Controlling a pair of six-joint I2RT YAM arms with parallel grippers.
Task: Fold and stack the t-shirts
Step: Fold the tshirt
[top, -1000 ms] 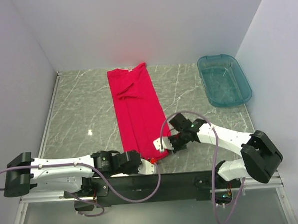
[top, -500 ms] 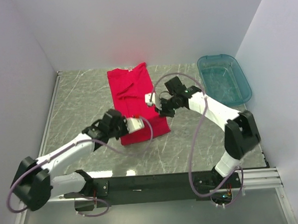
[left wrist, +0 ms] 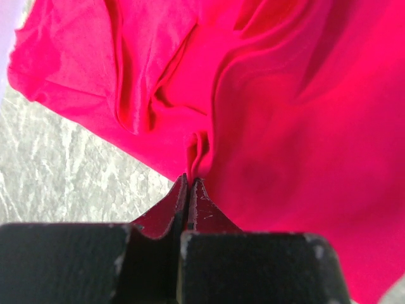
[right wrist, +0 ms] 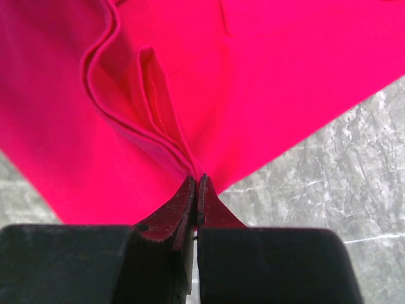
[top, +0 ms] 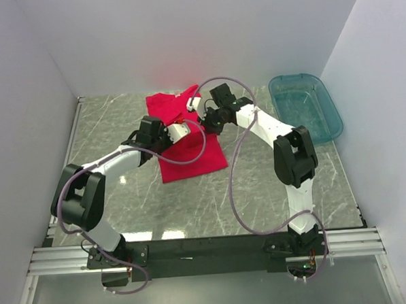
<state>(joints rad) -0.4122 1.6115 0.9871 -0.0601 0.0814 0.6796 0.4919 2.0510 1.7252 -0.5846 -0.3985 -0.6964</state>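
The red shirt [top: 191, 156] lies partly doubled over at the far middle of the marbled surface [top: 113, 129], rumpled into soft ridges (with a slight sheen). The left gripper [left wrist: 189, 182] and right gripper [right wrist: 197, 180] are each clamped on a fold of its cloth.

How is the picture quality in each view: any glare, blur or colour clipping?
Top external: sharp and evenly lit; the red t-shirt casts a pink tint on the back wall, and there are glare patches on the table at its near edge. Left wrist: oversaturated red, folds soft. Right wrist: equally saturated, table veins readable.
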